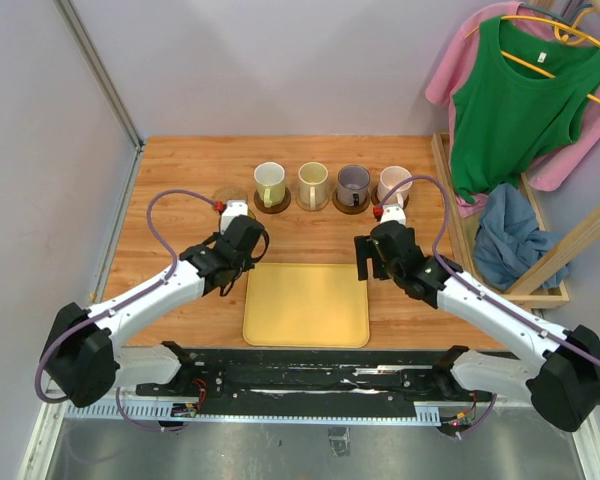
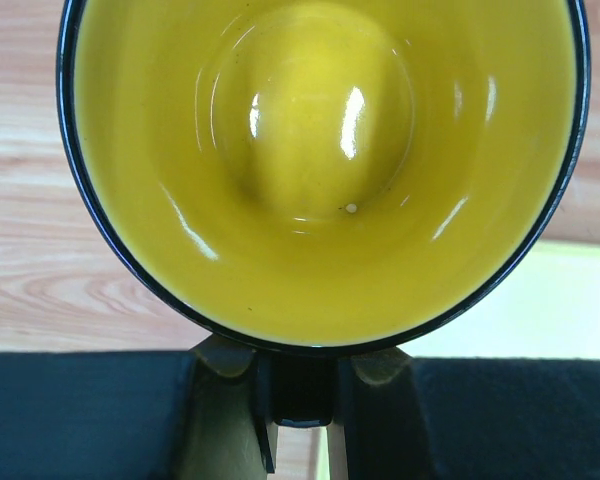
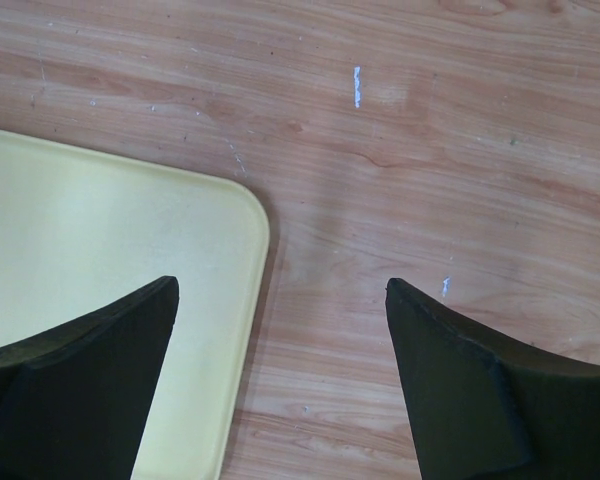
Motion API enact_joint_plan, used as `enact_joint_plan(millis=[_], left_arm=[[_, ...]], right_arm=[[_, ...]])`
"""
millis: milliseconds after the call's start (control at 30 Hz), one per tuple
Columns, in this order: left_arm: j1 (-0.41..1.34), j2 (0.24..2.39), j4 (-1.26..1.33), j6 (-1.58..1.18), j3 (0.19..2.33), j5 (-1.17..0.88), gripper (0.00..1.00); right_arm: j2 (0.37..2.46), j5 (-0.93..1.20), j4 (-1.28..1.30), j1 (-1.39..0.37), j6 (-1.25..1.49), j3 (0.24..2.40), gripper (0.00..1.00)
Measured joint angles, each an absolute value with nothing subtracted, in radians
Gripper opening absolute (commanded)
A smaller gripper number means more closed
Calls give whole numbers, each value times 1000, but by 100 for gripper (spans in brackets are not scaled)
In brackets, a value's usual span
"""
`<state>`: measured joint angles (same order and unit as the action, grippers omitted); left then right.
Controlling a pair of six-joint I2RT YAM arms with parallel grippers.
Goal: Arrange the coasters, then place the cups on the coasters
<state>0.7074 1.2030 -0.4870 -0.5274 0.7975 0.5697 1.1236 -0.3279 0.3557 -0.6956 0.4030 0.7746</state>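
Wooden worktop (image 1: pixel 180 180): left end effector (image 2: pixel 300 385) pinching yellow cup (image 2: pixel 320 150) by handle, right end effector (image 3: pixel 282 290) spread, empty; cup looks light, rigid, glossy, breakable, so hold handle firmly.

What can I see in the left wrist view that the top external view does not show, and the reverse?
Only the left wrist view: the glossy inside of the yellow cup, whose handle the left gripper pinches. Only the top view: four other cups standing on coasters in a row, and one bare coaster at its left end. Both: the wooden table and the yellow tray.
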Motion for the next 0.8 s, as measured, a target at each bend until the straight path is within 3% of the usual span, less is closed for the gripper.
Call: enact_joint_plan(millis=[367,800], left_arm=[[467,1314,-316,-305,827,554,1],[217,1559,-185,-183,981,316,0]], right_arm=[[1064,-368,355,-682,388,752,85],[1084,-370,348,-645,370,756,85]])
